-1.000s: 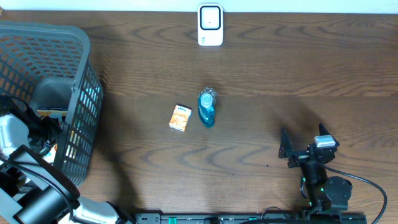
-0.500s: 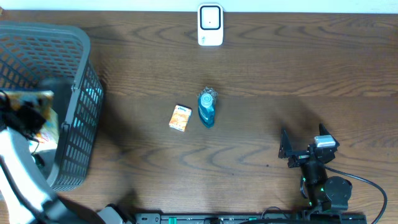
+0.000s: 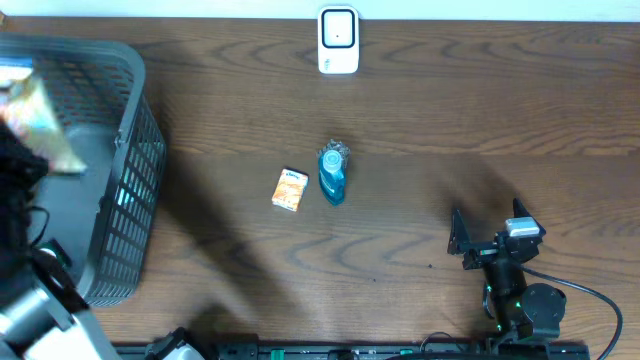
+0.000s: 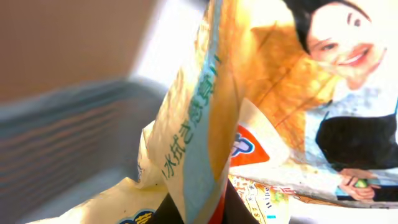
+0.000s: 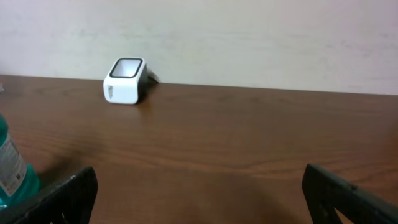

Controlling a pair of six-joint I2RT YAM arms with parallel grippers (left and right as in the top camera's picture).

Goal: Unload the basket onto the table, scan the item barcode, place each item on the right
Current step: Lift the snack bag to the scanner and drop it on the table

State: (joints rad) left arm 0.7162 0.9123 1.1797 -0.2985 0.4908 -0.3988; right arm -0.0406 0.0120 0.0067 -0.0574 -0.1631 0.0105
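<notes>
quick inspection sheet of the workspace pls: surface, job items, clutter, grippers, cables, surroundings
surface: dark wooden table, no spills seen
job's things: white box-shaped barcode scanner at far edge; orange-and-white printed pack of cleaning wipes held above grey plastic mesh basket
clutter: blue plastic bottle beside small orange-and-white carton, mid-table
grippers: left gripper shut on the pack; right gripper open, empty
cables: black cable looping by the right arm's base
surroundings: pale wall behind the table
</notes>
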